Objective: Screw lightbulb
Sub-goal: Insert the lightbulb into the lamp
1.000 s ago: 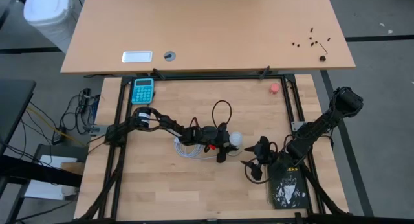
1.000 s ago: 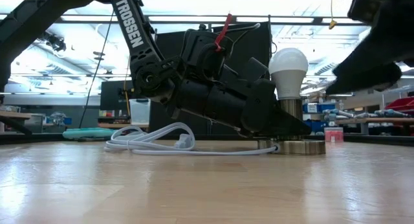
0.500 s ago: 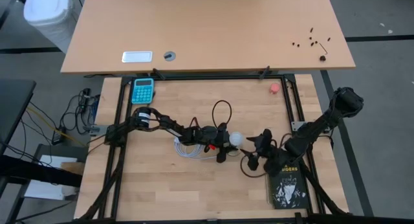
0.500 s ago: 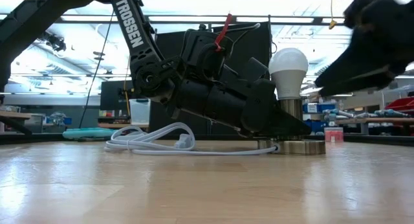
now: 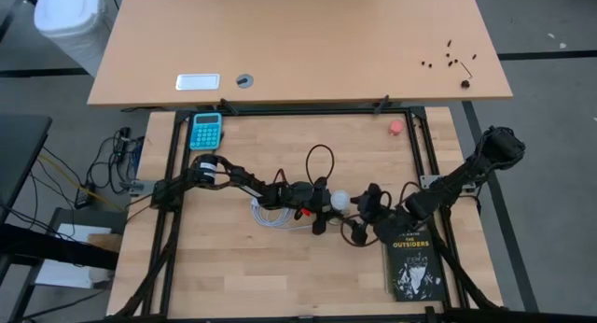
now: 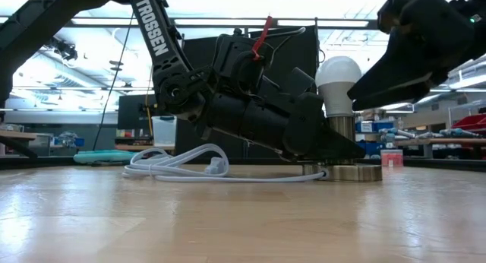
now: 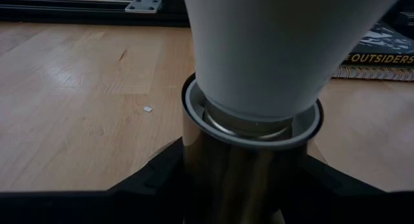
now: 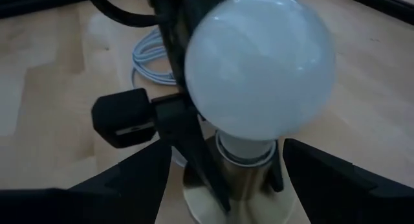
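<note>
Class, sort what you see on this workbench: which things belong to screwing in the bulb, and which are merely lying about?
In use: lightbulb, standing in the socket; left gripper clamped on the socket; right gripper open beside the bulb; white cord.

Lying about: black book, blue calculator, small pink-red object.

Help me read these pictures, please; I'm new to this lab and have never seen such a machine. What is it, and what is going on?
Two dark robot arms work at a wooden table. One camera looks down from above, one sits at table height, and one rides on each wrist. The left gripper clamps the silvery metal socket, steadying it. In that socket stands the small white frosted lightbulb. The right gripper is open, its fingers either side of the bulb without gripping it. Also on the table: a coiled white cord, a black book, a blue calculator.
</note>
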Robot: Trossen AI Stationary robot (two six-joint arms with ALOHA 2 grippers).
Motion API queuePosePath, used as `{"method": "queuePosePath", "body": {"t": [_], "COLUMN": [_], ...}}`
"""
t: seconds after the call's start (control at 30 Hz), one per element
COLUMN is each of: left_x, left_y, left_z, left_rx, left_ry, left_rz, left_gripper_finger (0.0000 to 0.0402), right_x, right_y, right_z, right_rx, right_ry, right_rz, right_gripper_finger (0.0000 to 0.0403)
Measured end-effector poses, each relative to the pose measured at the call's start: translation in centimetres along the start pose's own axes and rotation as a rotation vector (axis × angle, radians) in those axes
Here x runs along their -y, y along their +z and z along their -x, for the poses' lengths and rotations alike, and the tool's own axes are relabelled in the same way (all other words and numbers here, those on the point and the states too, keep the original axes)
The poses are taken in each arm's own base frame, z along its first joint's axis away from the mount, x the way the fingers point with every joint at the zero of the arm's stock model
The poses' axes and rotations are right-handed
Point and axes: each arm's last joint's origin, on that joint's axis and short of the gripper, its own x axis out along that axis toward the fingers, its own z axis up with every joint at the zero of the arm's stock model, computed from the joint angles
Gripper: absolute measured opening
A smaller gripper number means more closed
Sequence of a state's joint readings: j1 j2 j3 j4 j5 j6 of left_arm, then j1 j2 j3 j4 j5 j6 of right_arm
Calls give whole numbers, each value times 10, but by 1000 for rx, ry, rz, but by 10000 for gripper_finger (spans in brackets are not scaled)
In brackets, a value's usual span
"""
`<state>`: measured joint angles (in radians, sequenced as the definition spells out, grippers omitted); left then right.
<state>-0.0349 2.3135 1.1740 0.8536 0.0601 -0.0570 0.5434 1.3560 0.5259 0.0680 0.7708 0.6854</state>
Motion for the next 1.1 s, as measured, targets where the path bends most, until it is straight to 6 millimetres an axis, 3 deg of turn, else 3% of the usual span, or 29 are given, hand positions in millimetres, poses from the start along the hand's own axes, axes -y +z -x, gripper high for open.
{"method": "queuePosePath", "body": {"t": [0.8,1.1], "left_x": [0,0], "left_y": [0,1], "left_z": [0,0], "left_rx": [1,6], "left_ry": [-3,-2], "left_rz": [0,0], "left_gripper_finger": [193,193], "right_x": [-12,-8], "right_y": [-7,-2], "right_z": [12,7], "right_rx": [-1,15], "right_ry": [80,49], "right_rz": [-26,82], "right_gripper_finger": [309,309]}}
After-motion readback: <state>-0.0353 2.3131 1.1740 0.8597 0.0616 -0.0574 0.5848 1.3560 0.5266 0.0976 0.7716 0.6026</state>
